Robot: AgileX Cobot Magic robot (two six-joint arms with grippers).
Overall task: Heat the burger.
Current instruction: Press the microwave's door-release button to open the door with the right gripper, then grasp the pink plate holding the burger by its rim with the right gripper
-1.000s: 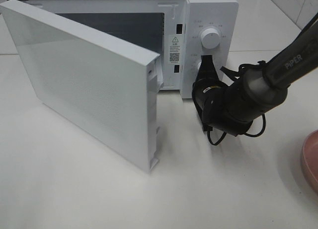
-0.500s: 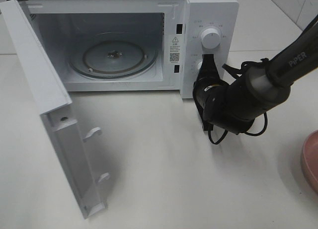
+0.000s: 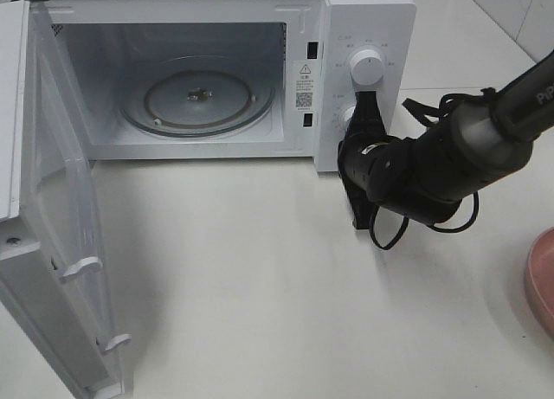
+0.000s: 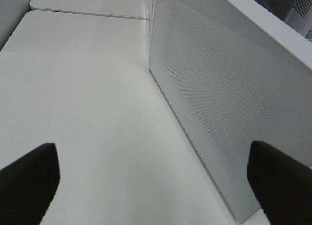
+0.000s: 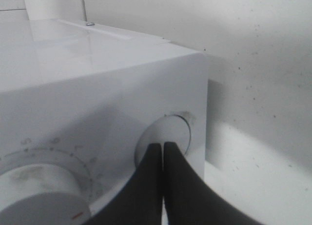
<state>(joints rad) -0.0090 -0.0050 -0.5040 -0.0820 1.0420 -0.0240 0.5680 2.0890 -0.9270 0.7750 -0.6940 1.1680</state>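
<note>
The burger is out of view in every frame. A white microwave [image 3: 363, 18] stands at the back with its door [image 3: 52, 243] swung wide to the left, showing an empty glass turntable [image 3: 199, 96]. My right gripper [image 3: 364, 105] is shut with nothing in it, and its tips rest against the round lower button [image 5: 168, 130] on the control panel, below the upper dial [image 3: 366, 67]. My left gripper [image 4: 151, 152] is open and empty, beside the outer face of the door [image 4: 229, 98]; the exterior high view does not show it.
The rim of a round pink plate [image 3: 541, 282] shows at the right edge of the white table [image 3: 260, 269]. The open door juts toward the table's front left. The right arm and its cable lie in front of the control panel.
The microwave door has swung from partly across the opening to wide open on the left, revealing the turntable. The right arm has shifted slightly, its tips still at the lower button.
</note>
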